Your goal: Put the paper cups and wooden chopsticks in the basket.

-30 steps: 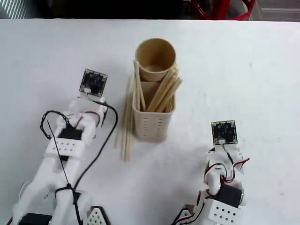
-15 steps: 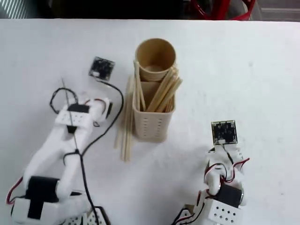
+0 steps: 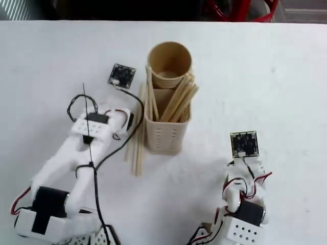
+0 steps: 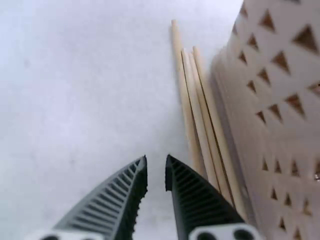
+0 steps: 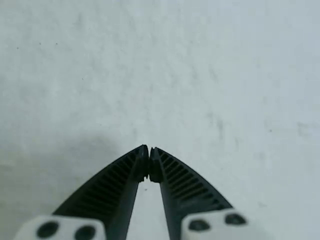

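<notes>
A cream perforated basket stands mid-table. Stacked paper cups lean out of its far end, and several wooden chopsticks stick up inside it. More loose chopsticks lie flat on the table along the basket's left side. My left arm sits just left of them. Its gripper is open by a narrow gap with nothing between the fingers, hovering beside the loose chopsticks and the basket wall. My right gripper is shut over bare table; that arm is at the front right.
The white table runs back to a dark edge, where a red object stands beyond it. The left arm's black cable loops near the loose chopsticks. Bare table lies right of the basket and at the far left.
My left arm has swung right and away from the front edge, bringing its gripper up to the loose chopsticks beside the basket. The right arm, basket and cups have not moved.
</notes>
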`<state>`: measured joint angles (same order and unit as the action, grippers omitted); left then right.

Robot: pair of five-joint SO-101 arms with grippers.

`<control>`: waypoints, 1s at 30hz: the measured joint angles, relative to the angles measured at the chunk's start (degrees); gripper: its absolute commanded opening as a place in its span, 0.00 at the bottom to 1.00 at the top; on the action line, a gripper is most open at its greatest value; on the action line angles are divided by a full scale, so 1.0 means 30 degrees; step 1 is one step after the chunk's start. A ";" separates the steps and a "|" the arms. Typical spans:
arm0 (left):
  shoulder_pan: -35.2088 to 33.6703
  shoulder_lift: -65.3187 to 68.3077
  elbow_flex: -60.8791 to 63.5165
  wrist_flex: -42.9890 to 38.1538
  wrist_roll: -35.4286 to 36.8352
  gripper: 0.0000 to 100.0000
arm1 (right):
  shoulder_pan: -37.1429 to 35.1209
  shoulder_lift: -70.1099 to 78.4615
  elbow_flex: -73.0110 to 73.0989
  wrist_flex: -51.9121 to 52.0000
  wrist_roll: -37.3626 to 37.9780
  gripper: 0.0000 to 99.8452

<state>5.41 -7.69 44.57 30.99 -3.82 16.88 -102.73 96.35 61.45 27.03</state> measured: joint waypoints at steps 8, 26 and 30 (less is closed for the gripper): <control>-0.0147 -0.0117 0.0000 0.0147 0.0000 0.09 | 0.0000 0.0000 0.0000 0.0000 0.0000 0.02; -0.0088 0.2549 -0.1436 0.0821 0.0264 0.18 | 0.0000 0.0000 0.0000 0.0000 0.0000 0.02; 0.0029 0.3487 -0.2667 0.1289 0.1788 0.18 | 0.0000 0.0000 0.0000 0.0000 0.0000 0.02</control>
<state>5.49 2.77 36.57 34.86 1.54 16.88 -102.73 96.35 61.45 27.03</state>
